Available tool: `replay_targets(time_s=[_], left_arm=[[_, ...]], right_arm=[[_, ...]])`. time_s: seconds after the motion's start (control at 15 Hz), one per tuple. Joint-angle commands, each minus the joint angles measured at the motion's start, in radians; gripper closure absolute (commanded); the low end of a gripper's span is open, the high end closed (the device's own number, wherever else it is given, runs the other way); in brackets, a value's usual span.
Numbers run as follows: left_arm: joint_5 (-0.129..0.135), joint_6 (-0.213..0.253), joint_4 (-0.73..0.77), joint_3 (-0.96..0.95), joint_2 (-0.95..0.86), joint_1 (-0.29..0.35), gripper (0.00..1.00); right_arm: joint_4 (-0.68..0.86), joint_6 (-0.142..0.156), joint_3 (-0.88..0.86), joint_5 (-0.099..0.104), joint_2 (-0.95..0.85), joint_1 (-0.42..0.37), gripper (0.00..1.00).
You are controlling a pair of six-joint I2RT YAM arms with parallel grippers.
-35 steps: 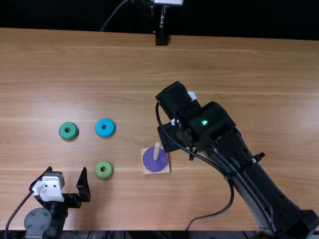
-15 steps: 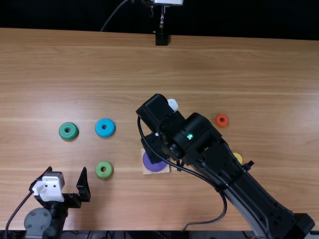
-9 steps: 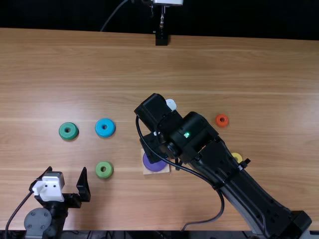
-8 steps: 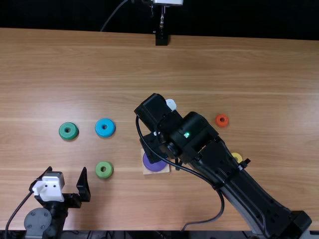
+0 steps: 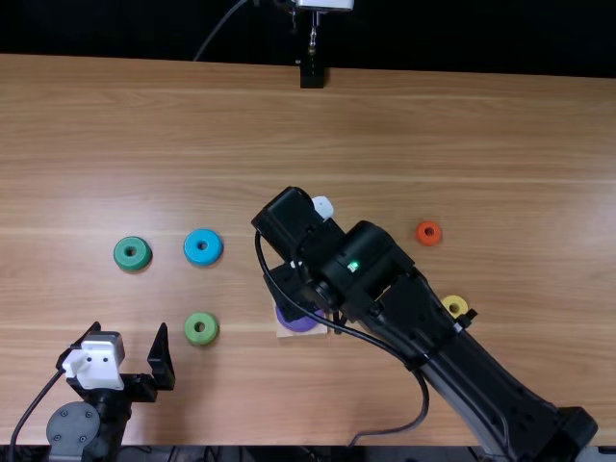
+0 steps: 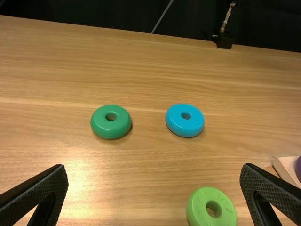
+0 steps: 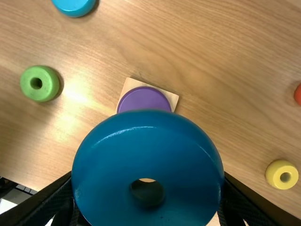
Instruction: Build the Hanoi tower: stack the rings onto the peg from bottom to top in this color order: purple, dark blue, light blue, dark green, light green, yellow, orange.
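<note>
light brown wooden table (image 5: 462,125) | black backdrop (image 5: 481,38) | black mount (image 5: 312,75), far edge | thin cable (image 5: 219,26)

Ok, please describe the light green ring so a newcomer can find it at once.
On the wooden table, look between the left claw and the square wooden base. The light green ring lies there, paler than the dark green ring farther from the robot.

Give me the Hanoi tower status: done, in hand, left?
Done: the flat round purple ring looks placed, lying on the square pale wood base.
In hand: the large dark blue ring, held in the right gripper.
Left: seat that, then light blue, dark green, light green, yellow and orange rings, all loose on the wooden table.
</note>
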Motion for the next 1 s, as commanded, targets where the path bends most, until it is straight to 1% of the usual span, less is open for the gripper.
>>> replay_targets(time_s=[0.0,0.27,0.33,0.4,0.47,0.67,0.87,0.93], left_arm=[[-0.006,0.006,-0.082,-0.105,-0.012,-0.003,0.0],[-0.006,0.006,-0.082,-0.105,-0.012,-0.003,0.0],[-0.004,0.006,-0.082,-0.105,-0.012,-0.004,0.0],[-0.006,0.006,-0.082,-0.105,-0.012,-0.003,0.0],[-0.004,0.006,-0.082,-0.105,-0.012,-0.003,0.0],[-0.006,0.006,-0.082,-0.105,-0.012,-0.003,0.0],[-0.006,0.006,-0.082,-0.105,-0.012,-0.003,0.0],[-0.006,0.006,-0.082,-0.105,-0.012,-0.003,0.0]], right_arm=[[-0.001,0.006,-0.026,0.0,0.043,0.011,0.93],[0.0,0.006,-0.028,0.0,0.05,0.008,0.93],[0.0,0.004,-0.028,0.0,0.05,0.008,0.86],[0.0,0.006,-0.028,0.002,0.05,0.008,0.42],[-0.005,0.004,-0.034,0.002,0.05,0.008,0.0],[0.004,0.006,-0.043,0.002,0.05,0.006,0.0],[0.012,0.008,-0.023,0.002,0.05,0.006,0.0],[0.037,0.008,0.002,0.003,0.048,0.003,0.0]])
